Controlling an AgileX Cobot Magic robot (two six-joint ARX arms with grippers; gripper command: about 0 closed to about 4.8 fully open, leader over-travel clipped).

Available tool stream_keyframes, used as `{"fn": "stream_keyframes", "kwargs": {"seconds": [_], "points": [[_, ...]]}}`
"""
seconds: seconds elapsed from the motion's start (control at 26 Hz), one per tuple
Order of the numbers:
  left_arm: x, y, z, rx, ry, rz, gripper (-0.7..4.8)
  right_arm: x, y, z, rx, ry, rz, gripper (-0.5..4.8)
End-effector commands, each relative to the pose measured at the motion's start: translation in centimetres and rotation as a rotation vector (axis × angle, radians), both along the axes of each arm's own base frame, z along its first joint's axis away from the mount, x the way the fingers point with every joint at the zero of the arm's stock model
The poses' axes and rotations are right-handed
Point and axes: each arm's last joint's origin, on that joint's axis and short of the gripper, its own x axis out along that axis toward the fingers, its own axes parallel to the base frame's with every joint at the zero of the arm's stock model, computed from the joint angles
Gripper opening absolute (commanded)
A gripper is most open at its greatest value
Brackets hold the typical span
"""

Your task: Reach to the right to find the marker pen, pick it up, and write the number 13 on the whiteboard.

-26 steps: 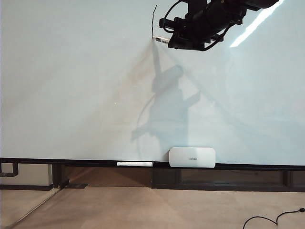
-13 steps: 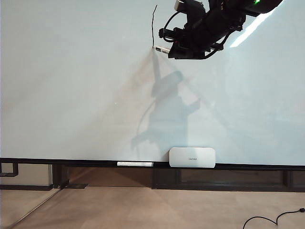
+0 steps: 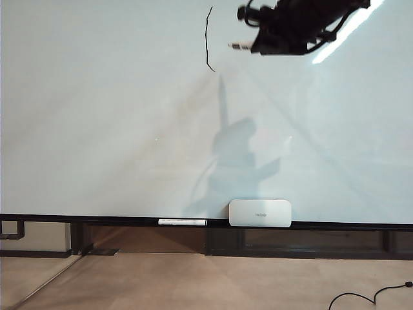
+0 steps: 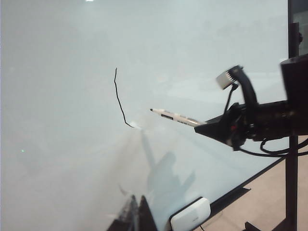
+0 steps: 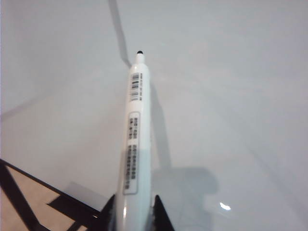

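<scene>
One stroke, the 1 (image 3: 208, 39) of the number 13, stands on the whiteboard (image 3: 97, 116); the 3 remains, with the right hand (image 3: 253, 45) clamped on the marker pen (image 3: 240, 46) just off the board, and the left hand barely seen.

Right pincer (image 3: 253, 46) high up, clamped on something slim; left pincer (image 4: 135, 214) high too, barely visible.

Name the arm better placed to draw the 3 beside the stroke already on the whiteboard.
Right: the right gripper holds the marker pen, its tip near the black stroke on the whiteboard. The left gripper is barely in view.
</scene>
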Motion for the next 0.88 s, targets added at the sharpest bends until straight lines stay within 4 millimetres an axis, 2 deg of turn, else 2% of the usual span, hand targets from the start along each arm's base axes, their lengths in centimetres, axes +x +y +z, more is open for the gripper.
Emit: {"fn": "stream_keyframes", "kwargs": {"seconds": [0.04, 0.27, 0.54, 0.88], "points": [[-0.2, 0.1, 0.2, -0.012, -0.001, -0.004, -0.06, -1.2, 0.3, 1.7, 0.042, -0.092, 0.026, -0.06], [-0.2, 0.0, 0.2, -0.023, 0.012, -0.019, -0.06, -1.4, 0.2, 3.5, 0.109, -0.225, -0.028, -0.06], [-0.2, -0.1, 0.2, -0.028, 0.022, -0.067, -0.06, 0.3, 0.8, 4.6, 0.089, -0.252, -0.043, -0.06], [-0.2, -0.1, 0.2, -0.026, 0.023, -0.074, -0.06, 2.2, 1.6, 4.4, 0.080, -0.237, -0.036, -0.06]]}}
